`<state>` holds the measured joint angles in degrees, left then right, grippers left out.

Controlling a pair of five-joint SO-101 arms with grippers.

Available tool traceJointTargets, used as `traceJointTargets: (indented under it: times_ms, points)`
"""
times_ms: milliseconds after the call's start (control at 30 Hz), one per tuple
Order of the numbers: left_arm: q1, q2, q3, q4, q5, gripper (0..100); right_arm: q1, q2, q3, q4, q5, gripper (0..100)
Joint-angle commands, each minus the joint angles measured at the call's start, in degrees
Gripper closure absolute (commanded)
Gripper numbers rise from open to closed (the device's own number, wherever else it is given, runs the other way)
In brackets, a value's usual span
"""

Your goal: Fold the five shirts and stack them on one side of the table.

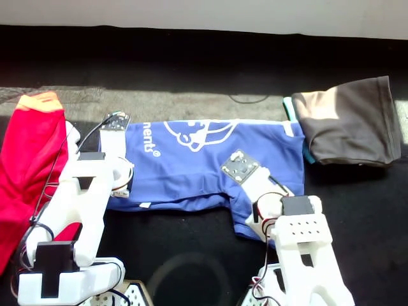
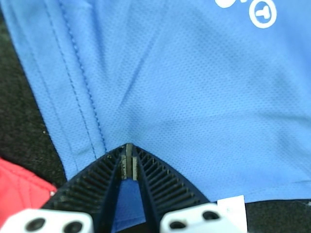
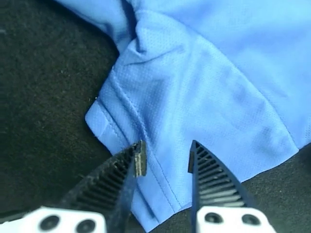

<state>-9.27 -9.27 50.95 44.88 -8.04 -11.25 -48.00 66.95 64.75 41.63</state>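
Observation:
A blue shirt (image 1: 191, 166) with white print lies spread across the middle of the black table. My left gripper (image 2: 129, 160) is shut on a pinch of the blue shirt (image 2: 194, 97) close to its stitched hem, beside a white tag (image 2: 231, 206). My right gripper (image 3: 166, 160) stands open just above the hem of the blue shirt's sleeve (image 3: 146, 121), one finger on either side of the hem stitching. In the high view the left arm (image 1: 95, 185) covers the shirt's left end and the right arm (image 1: 274, 204) covers the sleeve at the front right.
A red shirt (image 1: 29, 159) lies loose along the table's left side, close to the left arm. A dark grey-brown folded shirt (image 1: 350, 121) rests at the back right on a teal one (image 1: 290, 108). Bare black table (image 1: 191, 255) shows between the arm bases.

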Motion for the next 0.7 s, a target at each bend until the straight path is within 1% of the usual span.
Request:
traceJointTargets:
  times_ms: [0, 100, 200, 400, 667]
  points:
    - [0.13, 0.22, 0.31, -1.49, -0.09, 99, -2.15, -1.36, -0.48, 3.47, 0.79, 83.6]
    - [0.13, 0.22, 0.31, -1.49, -0.09, 99, -4.97, -0.84, 0.04, 3.56, 0.79, 83.6]
    - [0.13, 0.22, 0.31, -1.49, -0.09, 99, -6.73, -0.84, 0.04, 0.66, 0.53, 83.6]
    - [0.13, 0.22, 0.31, -1.49, -0.09, 99, -6.81, -0.75, 4.18, -6.99, 0.53, 83.6]
    - [0.13, 0.22, 0.31, -1.49, -0.09, 99, -6.73, -0.75, 8.4, -11.91, 0.53, 83.7]
